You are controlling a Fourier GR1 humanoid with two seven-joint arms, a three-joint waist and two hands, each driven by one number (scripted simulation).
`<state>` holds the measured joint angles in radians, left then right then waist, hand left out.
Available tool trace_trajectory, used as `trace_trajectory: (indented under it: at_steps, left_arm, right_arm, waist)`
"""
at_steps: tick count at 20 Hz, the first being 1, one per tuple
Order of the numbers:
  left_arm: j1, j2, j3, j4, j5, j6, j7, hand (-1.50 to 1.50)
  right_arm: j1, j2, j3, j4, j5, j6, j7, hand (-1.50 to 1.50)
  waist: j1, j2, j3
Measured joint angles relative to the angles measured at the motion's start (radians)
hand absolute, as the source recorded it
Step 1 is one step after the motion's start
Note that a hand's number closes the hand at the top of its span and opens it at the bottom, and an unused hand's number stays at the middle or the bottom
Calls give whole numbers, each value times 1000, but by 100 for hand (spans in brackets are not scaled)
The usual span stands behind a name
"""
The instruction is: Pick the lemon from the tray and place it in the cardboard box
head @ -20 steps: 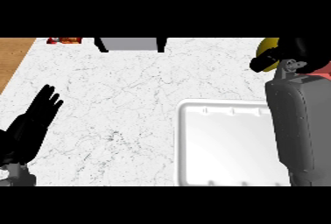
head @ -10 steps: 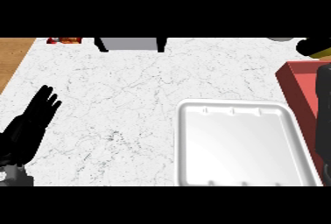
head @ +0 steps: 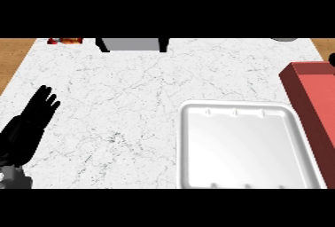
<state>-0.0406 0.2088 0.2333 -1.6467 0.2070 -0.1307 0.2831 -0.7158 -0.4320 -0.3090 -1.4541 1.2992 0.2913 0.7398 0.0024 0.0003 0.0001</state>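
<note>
The white tray (head: 189, 146) lies at the lower right of the marble counter with nothing in it. No lemon shows anywhere. A reddish-brown box (head: 313, 97) runs along the right edge, beside the tray; its inside is cut off by the view's edge. My left hand (head: 29, 122) rests open on the counter at the far left, fingers straight and pointing up, far from the tray. My right hand and forearm are out of view; only a thin dark sliver (head: 332, 60) shows at the right edge above the box.
A grey block with black sides (head: 134, 43) stands at the counter's back edge. A small red-orange item (head: 64, 41) sits at the back left, a grey round thing (head: 286, 39) at the back right. Wooden surface (head: 9, 57) borders the counter's left.
My right forearm and hand, holding the yellow lemon one second ago at the upper right, swung off to the right and left the view. This uncovered the box. The left hand stayed put.
</note>
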Motion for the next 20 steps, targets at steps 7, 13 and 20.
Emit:
trace_trajectory:
  at_steps: [7,13,20]
  left_arm:
    - [15,-16,-13,-31,-8,7,15,0]
    - [-8,-5,4,-2,-1,2,15,0]
    - [-3,-11,-3,-20,-4,3,22,0]
  right_arm:
    - [69,-48,-67,162,-64,-165,-137,150]
    - [115,-38,-124,278,-148,-204,-189,150]
    - [155,-30,-182,405,-234,-244,-221,-150]
  waist:
    - [3,1,0]
    - [2,2,0]
    - [3,1,1]
